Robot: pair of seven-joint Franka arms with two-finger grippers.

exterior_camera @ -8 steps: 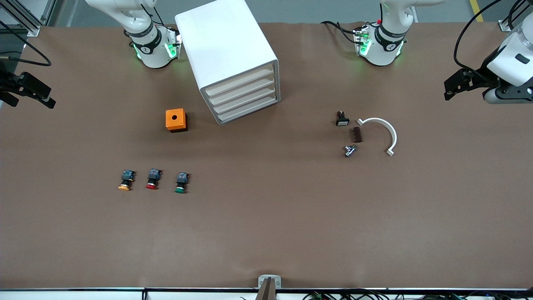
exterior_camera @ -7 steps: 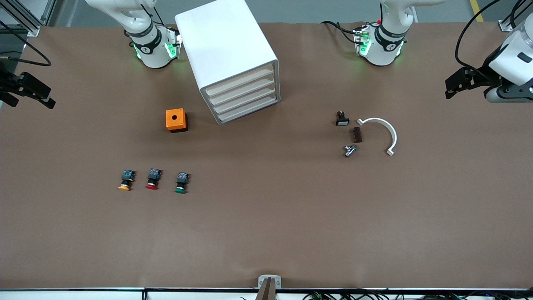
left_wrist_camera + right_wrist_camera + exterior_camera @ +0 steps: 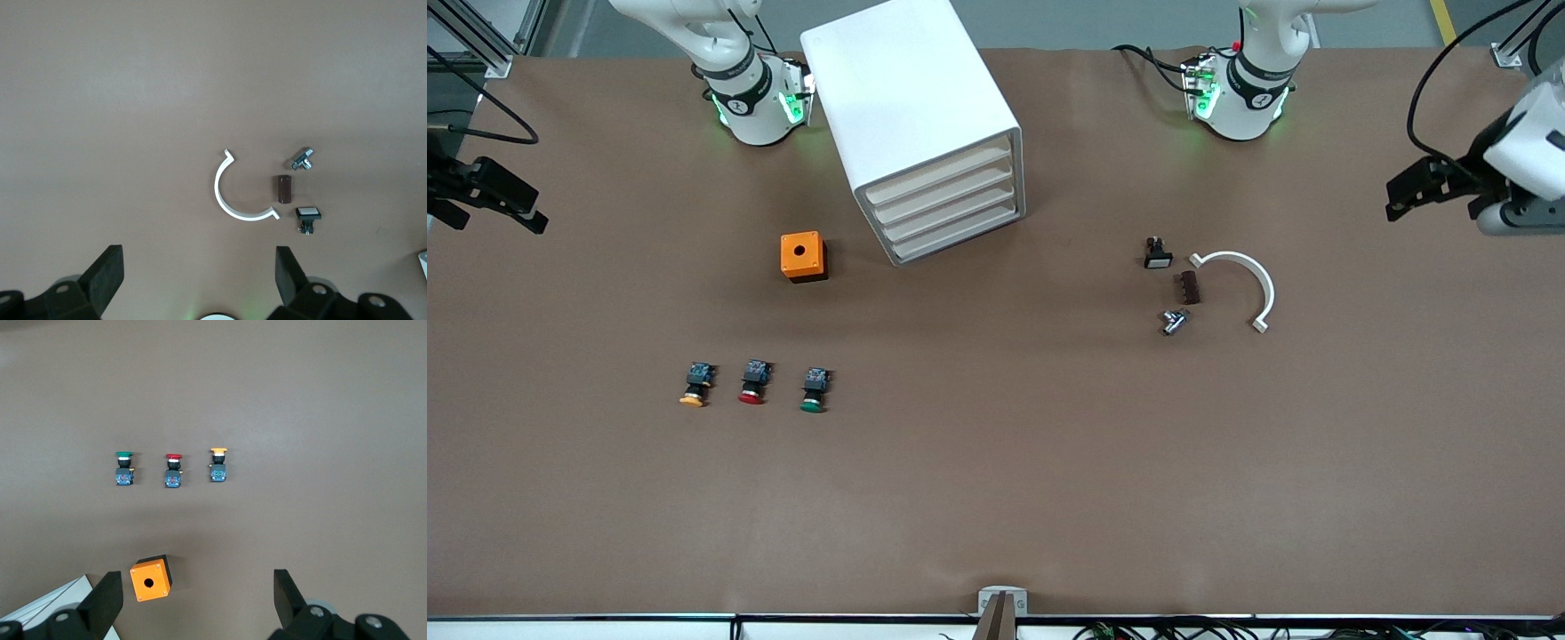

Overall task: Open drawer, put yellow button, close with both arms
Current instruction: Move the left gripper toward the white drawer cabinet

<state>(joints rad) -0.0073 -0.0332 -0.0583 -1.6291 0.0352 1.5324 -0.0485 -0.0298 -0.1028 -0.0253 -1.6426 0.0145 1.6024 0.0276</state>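
Left gripper [image 3: 1398, 197] has drifted outward, fingers [image 3: 107, 275] apart; right gripper [image 3: 529, 213], fingers [image 3: 105, 600] apart, waits high; drawer [image 3: 941, 172] shut, yellow button [image 3: 694, 384] untouched on table [image 3: 996, 480].

Bare table lies before the cabinet [image 3: 925, 133]; only the orange box [image 3: 803, 257] stands beside it

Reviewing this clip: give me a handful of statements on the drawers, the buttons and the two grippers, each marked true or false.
1. All four drawers of the cabinet are shut. True.
2. The yellow button lies in the drawer. False: it lies on the table beside the red button.
3. The left gripper holds the white curved bracket. False: its jaws are open and empty.
4. The right gripper is open. True.
5. The orange box has a hole on top. True.
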